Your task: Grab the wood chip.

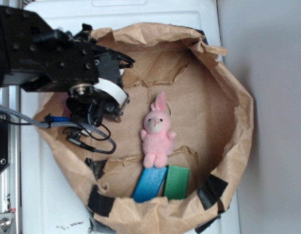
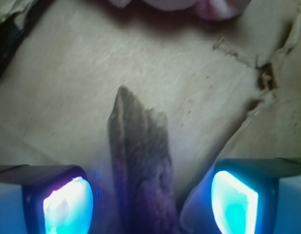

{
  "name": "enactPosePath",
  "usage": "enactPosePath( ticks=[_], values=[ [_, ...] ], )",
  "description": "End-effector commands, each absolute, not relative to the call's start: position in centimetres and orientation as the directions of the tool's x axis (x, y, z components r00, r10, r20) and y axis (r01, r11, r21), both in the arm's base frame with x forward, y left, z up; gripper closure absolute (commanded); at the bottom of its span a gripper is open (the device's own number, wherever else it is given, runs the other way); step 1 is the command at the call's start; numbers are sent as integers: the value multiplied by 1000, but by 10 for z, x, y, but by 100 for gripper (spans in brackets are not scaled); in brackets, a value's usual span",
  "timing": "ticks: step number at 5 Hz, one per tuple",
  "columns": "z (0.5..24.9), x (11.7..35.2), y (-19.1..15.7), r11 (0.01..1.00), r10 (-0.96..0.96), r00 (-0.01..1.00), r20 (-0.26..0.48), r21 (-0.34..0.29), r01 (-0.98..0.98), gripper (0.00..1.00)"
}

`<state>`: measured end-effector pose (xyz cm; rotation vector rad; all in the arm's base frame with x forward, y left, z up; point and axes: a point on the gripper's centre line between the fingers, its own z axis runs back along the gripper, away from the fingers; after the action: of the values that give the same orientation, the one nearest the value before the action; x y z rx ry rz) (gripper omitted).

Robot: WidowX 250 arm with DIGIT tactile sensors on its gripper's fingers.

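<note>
Gripper (image 2: pixel 150 202) open, jaws straddling wood chip (image 2: pixel 140 165) on paper bag (image 1: pixel 223 112) floor, pink plush (image 1: pixel 157 131) at 12 o'clock (wrist view). Advice: descend straight, close across narrow width, keep grain centred.

A pink plush bunny (image 1: pixel 157 130) lies in the crumpled brown paper bag (image 1: pixel 233 105), its feet touching a blue rectangular block (image 1: pixel 149 185) beside a green rectangular block (image 1: pixel 177 183).
</note>
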<state>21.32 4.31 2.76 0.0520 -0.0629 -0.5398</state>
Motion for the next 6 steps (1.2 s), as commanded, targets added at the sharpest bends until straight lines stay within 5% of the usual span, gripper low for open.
enactPosePath(
  ticks=[1, 4, 6],
  values=[
    [30, 229, 35, 857, -512, 856, 73, 100, 505, 100],
    [30, 236, 29, 882, -470, 877, 97, 79, 464, 100],
    [70, 241, 33, 914, -406, 903, 138, 41, 405, 100]
  ],
)
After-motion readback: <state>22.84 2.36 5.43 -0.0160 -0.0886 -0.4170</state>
